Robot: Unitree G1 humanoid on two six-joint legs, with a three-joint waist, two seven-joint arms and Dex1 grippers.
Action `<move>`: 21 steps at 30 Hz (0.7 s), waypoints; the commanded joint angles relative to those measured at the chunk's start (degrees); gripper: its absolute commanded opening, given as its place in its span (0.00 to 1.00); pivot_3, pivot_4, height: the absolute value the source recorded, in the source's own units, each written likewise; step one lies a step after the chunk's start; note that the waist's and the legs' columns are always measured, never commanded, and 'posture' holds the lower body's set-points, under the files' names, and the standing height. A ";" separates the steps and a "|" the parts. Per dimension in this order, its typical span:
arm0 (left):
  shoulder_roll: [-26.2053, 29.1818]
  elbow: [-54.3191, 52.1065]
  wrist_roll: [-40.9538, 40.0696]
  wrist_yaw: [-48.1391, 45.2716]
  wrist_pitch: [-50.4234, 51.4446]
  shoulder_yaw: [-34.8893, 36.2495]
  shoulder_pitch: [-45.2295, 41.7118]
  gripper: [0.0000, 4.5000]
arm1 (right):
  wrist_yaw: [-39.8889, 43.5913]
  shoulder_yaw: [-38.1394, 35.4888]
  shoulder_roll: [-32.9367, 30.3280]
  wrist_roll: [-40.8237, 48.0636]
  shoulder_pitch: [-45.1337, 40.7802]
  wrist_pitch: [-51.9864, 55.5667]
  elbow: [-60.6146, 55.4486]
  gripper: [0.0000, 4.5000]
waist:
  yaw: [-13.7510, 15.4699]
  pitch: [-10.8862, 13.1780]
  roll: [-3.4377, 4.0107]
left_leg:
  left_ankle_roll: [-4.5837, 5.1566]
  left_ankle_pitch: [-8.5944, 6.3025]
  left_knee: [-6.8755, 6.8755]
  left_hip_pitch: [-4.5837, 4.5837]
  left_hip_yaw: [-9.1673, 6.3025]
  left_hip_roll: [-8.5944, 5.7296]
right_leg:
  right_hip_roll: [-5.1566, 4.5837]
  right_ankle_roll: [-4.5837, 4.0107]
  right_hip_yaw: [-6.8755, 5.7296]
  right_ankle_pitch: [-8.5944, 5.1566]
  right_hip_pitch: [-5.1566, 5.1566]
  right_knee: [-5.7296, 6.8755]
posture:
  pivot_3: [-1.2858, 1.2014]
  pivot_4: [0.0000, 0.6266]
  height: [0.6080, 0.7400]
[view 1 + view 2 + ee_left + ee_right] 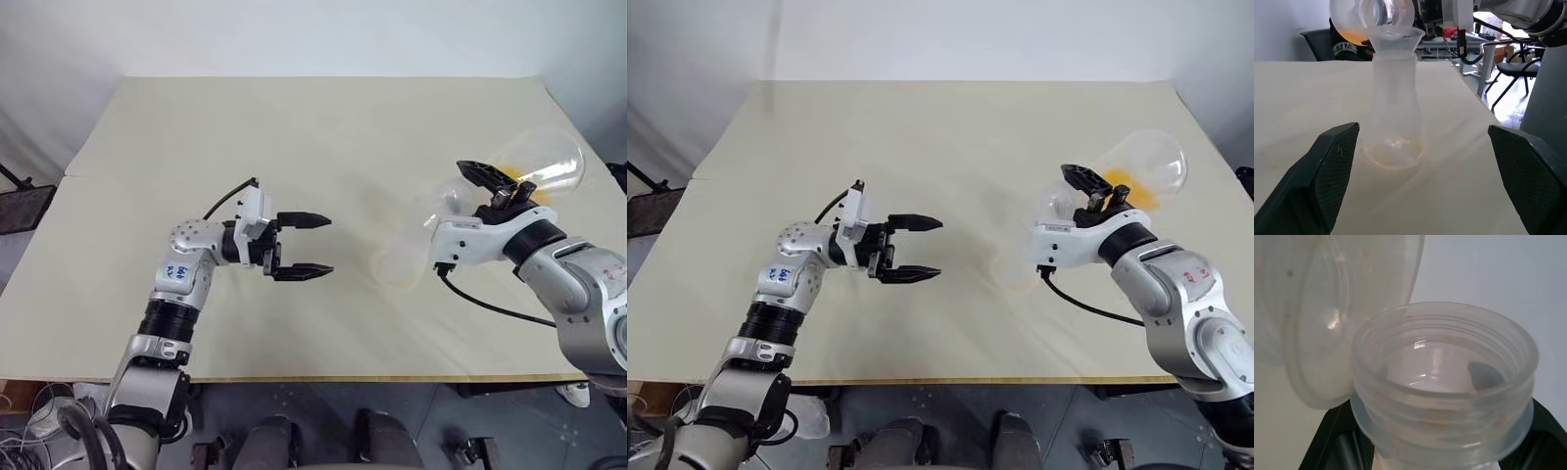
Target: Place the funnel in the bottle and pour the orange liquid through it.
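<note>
**Left gripper.** The left gripper is open, its two black fingers spread wide with nothing between them. It is held level above the table and points toward 3 o'clock. In the left wrist view the two finger pads frame the bottle without touching it.

**Bottle.** The bottle stands upright on the table at 3 o'clock of the left gripper, apart from its fingertips. A faint orange tint shows at its base in the left wrist view.

**Funnel.** The funnel is seated in the neck of the bottle, spout down and rim up. In the head views its rim lies at 9 o'clock of the right gripper, just beside it.

**Right gripper.** The right gripper is clamped on the threaded neck of a clear round pouring flask. The right wrist view shows a black finger on either side of that neck.

**Pouring flask.** The bulb extends from the right gripper toward 2 o'clock. The flask is tipped roughly level, with its mouth directed at the funnel rim. The mouth is raised above the funnel.

**Orange liquid.** The orange liquid lies as a small pool in the lower side of the bulb, close to the neck. Whether any is passing the mouth cannot be determined.
</note>
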 commanded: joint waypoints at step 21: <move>0.43 4.33 1.16 -0.45 -4.89 0.75 0.88 1.00 | 4.19 -6.11 -0.47 -3.10 -3.06 -6.62 0.40 0.56 | -0.03 0.00 0.00 | 0.00 0.00 0.00 0.01 0.01 0.00 | 0.00 0.00 -0.01 0.00 0.00 0.01 | 0.52 0.24 1.00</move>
